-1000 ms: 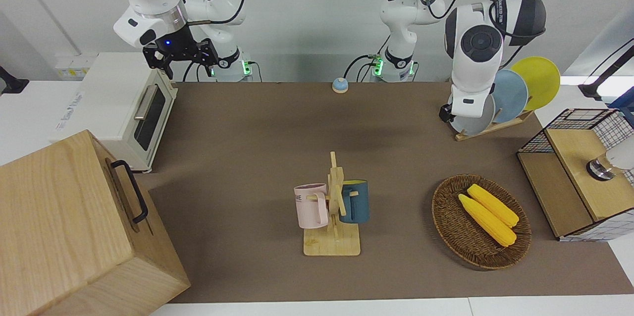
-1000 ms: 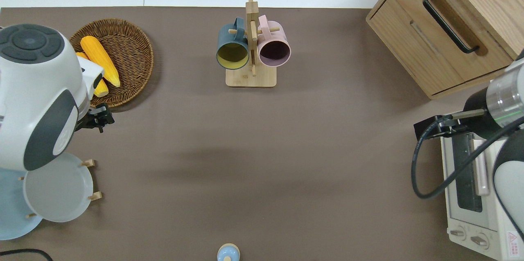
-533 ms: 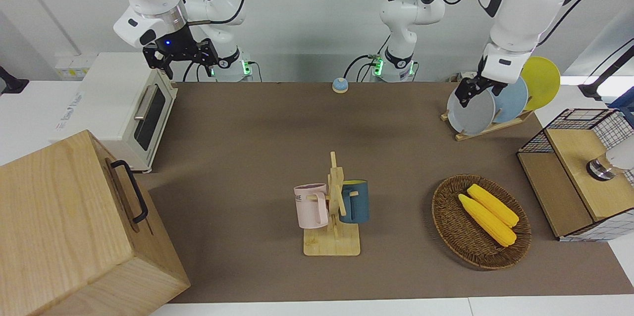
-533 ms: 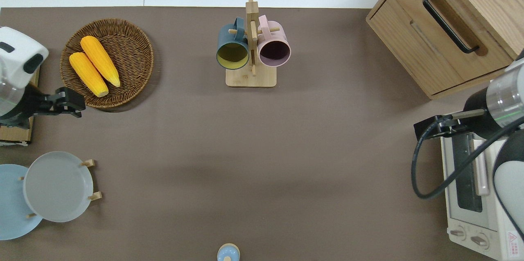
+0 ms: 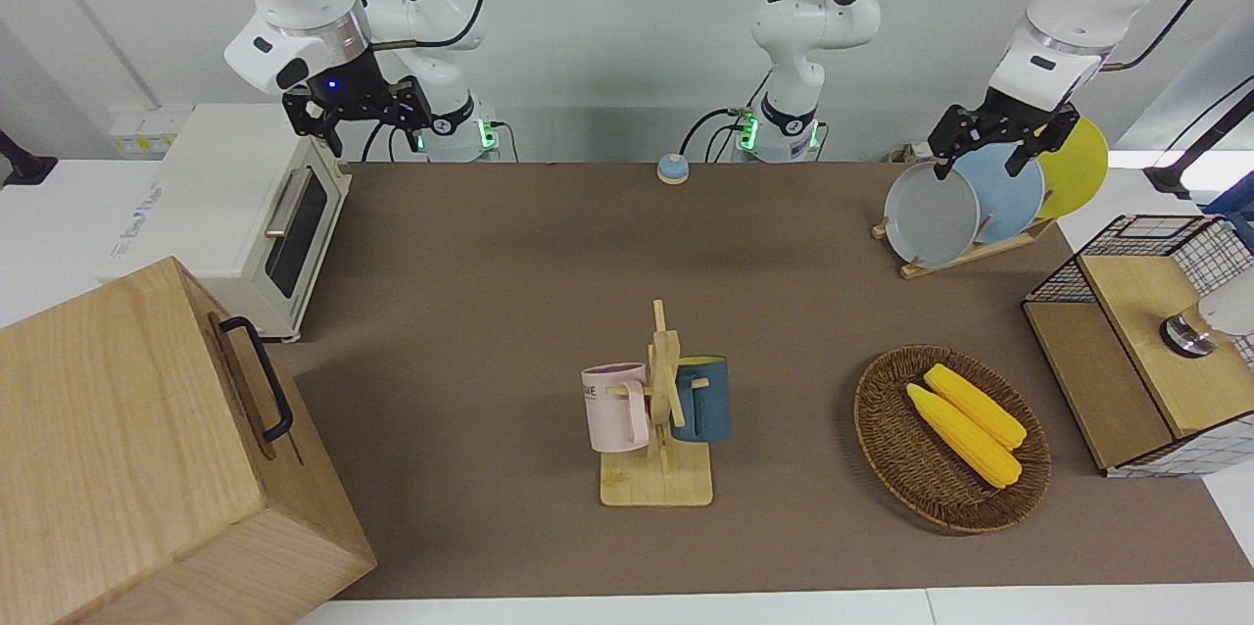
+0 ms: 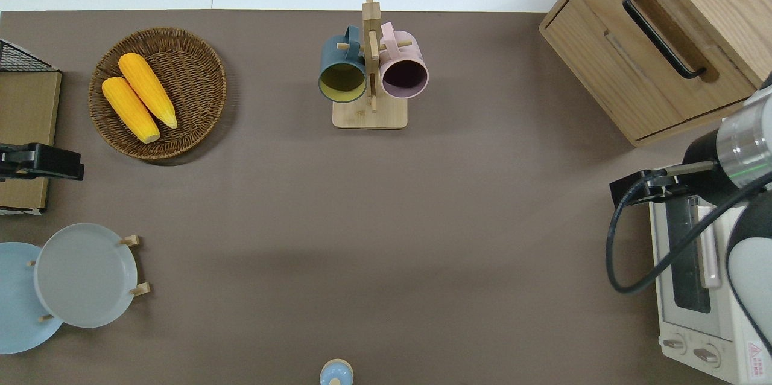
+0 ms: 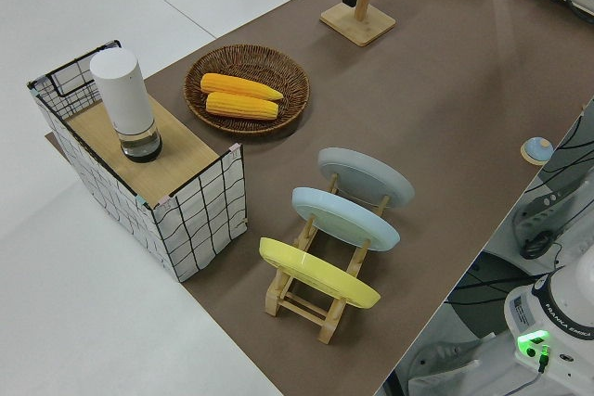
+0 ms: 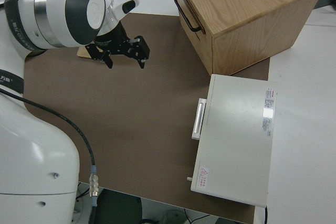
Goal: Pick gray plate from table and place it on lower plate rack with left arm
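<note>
Overhead view showed the gray plate (image 6: 84,275) down at about eight o'clock. It sat tilted in the lower plate rack (image 6: 134,241), leaning on the wooden pegs. Its edge lay over the blue plate (image 6: 15,288), which stood in the next slot. The yellow plate (image 5: 1078,165) stood in the slot after that.

A second before, the left arm was bent low, right at the gray plate. Now it had lifted up and pulled away. The left claw (image 5: 988,153) was up in the air with its fingers spread apart and nothing in them. From above, it hung at about nine o'clock, over the edge of the bench (image 6: 386,222), well apart from the plate.

The plate did not move when the claw let go. It stayed in its slot and did not tip or slide. So I think the job was as good as done. The plate was off the bench top and on the rack, and all that was left was for the arm to go back to rest.

The right claw (image 5: 358,111) was parked with its fingers spread and empty too.
</note>
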### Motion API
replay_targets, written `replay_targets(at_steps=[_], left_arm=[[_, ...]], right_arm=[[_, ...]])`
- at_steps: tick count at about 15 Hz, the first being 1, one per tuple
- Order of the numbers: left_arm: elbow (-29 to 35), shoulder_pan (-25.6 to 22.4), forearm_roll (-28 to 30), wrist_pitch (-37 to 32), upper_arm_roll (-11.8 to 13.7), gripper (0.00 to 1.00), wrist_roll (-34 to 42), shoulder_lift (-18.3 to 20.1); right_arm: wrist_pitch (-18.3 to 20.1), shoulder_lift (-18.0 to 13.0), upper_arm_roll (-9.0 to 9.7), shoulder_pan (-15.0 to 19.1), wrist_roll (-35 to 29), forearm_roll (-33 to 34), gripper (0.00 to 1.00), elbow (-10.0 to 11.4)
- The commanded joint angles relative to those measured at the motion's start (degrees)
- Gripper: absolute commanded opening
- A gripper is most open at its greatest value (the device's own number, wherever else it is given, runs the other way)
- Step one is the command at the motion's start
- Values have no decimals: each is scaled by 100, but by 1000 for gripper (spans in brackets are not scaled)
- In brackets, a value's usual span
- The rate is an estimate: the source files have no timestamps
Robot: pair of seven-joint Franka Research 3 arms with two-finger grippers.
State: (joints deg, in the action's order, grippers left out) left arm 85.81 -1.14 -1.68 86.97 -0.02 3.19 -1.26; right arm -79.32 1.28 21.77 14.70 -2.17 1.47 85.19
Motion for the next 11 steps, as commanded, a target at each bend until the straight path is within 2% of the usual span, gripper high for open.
replay_targets(at_steps=[1,5,11], left_arm=[[94,0,265,83,54,1000,165,126],[199,0,634,268,177,1000,165,143],[217,0,458,250,177,1000,95,143]], right_arm=[[84,-14,134,147,-73,38,983,-55],[84,-14,134,147,-73,38,983,-55],[84,-14,134,147,-73,38,983,-55]])
